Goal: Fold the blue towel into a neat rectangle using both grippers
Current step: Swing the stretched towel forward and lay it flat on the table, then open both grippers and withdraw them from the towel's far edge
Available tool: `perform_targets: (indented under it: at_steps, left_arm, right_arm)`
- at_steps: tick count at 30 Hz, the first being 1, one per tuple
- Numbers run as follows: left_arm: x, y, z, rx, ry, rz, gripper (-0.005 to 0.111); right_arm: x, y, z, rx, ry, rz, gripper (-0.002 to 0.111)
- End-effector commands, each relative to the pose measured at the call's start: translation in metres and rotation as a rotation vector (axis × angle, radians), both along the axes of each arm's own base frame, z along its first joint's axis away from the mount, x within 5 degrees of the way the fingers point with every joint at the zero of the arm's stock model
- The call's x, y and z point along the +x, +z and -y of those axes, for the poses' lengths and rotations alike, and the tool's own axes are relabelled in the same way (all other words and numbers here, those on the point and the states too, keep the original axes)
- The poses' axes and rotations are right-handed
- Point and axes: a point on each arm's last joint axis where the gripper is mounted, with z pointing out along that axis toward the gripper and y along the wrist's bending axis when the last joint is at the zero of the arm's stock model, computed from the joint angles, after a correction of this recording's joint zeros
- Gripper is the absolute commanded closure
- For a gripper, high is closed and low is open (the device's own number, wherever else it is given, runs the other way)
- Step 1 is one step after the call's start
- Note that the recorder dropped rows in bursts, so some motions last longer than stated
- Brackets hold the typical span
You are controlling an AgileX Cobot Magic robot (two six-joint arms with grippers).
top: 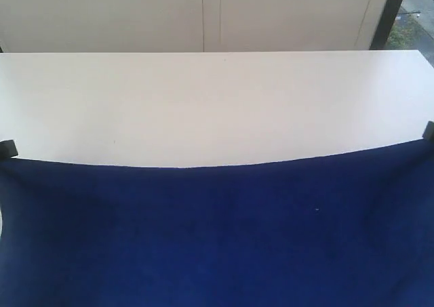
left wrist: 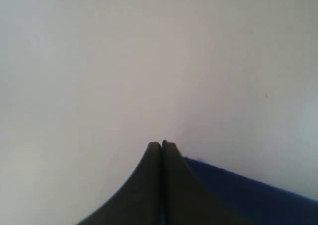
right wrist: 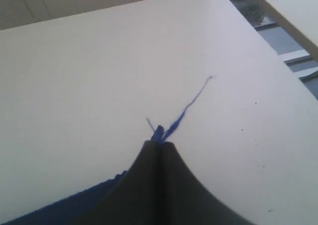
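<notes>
Both pairs of jaws are pressing fully together, each pinching a corner of the blue towel. The left gripper is showing at the far left edge of the exterior view and the right gripper at the far right edge. The towel's upper hem is running between them, dipping slightly in the middle. The cloth is filling the whole lower half of that frame, hanging in front of the white table, whose bare top is taking up the upper half.

In the right wrist view a frayed thread is poking out past the closed tips, so that grip appears to be sitting at the very corner. In the left wrist view blue cloth is showing beside the closed tips, and a sliver is peeking between them.

Risks, as I am judging them:
- A corner could be slipping free, since each pinch looks shallow. A tug from either arm pulling outward would cause it.
- The fold could be landing skewed if one arm is travelling faster or lower than the other.
- The sagging middle could be bunching into a crease when the hem is laid down.

No brand, label or writing is showing anywhere, and no tag is appearing on the towel.
</notes>
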Motion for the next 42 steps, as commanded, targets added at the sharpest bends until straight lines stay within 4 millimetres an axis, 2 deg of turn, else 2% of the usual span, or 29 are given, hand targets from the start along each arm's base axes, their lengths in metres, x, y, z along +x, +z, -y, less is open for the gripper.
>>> perform_targets:
  at_steps: [1,3,5,6,10,12,21,29,38,40,42]
  left_arm:
    - [0.029,-0.007,0.0,-0.006,0.022,-0.009,0.107]
    - [0.043,-0.009,0.001,0.012,0.003,-0.02,0.107]
    - [0.068,-0.014,0.003,0.005,0.012,-0.019,0.107]
    - [0.085,-0.019,0.004,0.007,0.014,-0.019,0.107]
    - [0.112,-0.031,0.005,0.009,0.014,-0.044,0.107]
    - [0.138,-0.044,0.007,0.01,0.014,-0.06,0.107]
    - [0.193,-0.07,0.01,0.01,0.014,-0.054,0.107]
    - [0.219,-0.076,0.012,0.006,0.012,-0.042,0.107]
    - [0.225,-0.077,0.013,0.002,0.007,-0.069,0.107]
    - [0.224,-0.078,0.013,0.005,0.003,-0.082,0.105]
    - [0.224,-0.078,0.014,0.004,0.002,-0.091,0.095]
  right_arm:
    - [0.028,-0.02,0.009,0.012,-0.008,0.001,0.108]
    - [0.042,-0.03,0.012,0.011,-0.003,-0.029,0.108]
    - [0.061,-0.041,0.018,0.017,-0.002,-0.049,0.108]
    - [0.074,-0.045,0.021,0.013,0.001,-0.052,0.108]
    - [0.101,-0.052,0.028,-0.007,0.013,-0.061,0.108]
    - [0.124,-0.062,0.035,-0.004,0.013,-0.07,0.108]
    - [0.18,-0.085,0.05,0.001,0.013,-0.093,0.108]
    - [0.197,-0.096,0.055,0.001,0.013,-0.096,0.108]
    - [0.202,-0.098,0.056,-0.014,0.024,-0.109,0.108]
    - [0.202,-0.098,0.056,-0.014,0.024,-0.109,0.104]
    - [0.202,-0.098,0.056,-0.014,0.024,-0.109,0.095]
